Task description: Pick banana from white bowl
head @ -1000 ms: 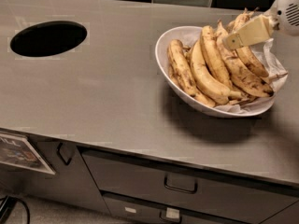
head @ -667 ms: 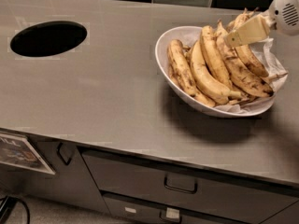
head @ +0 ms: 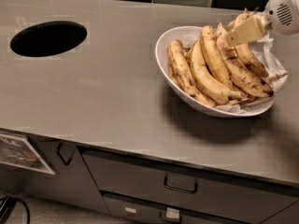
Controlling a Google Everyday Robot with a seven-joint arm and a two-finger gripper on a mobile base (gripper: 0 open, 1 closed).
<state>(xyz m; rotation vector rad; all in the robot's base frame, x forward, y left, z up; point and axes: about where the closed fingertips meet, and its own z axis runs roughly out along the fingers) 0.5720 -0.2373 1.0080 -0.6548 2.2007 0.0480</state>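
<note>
The white bowl (head: 164, 50) stands at the right of the grey counter, lined with crumpled white paper and holding several bananas. A long, brown-speckled banana (head: 244, 77) with a dark end lies right of the middle, among plumper, cleaner-yellow ones (head: 202, 76). Another speckled banana (head: 180, 69) lies at the bowl's left side. My gripper (head: 239, 33) comes in from the upper right, its pale yellow tip low over the upper ends of the right-hand bananas, just above the speckled one. I cannot tell whether it touches any banana.
A dark oval hole (head: 48, 38) is cut into the counter at the far left. Dark tiles run along the back wall. Drawers with handles (head: 180, 185) are below the counter's front edge. A label (head: 18, 153) hangs at the lower left.
The gripper has stayed in almost the same spot over the bowl's right side. The bananas and the bowl have not moved.
</note>
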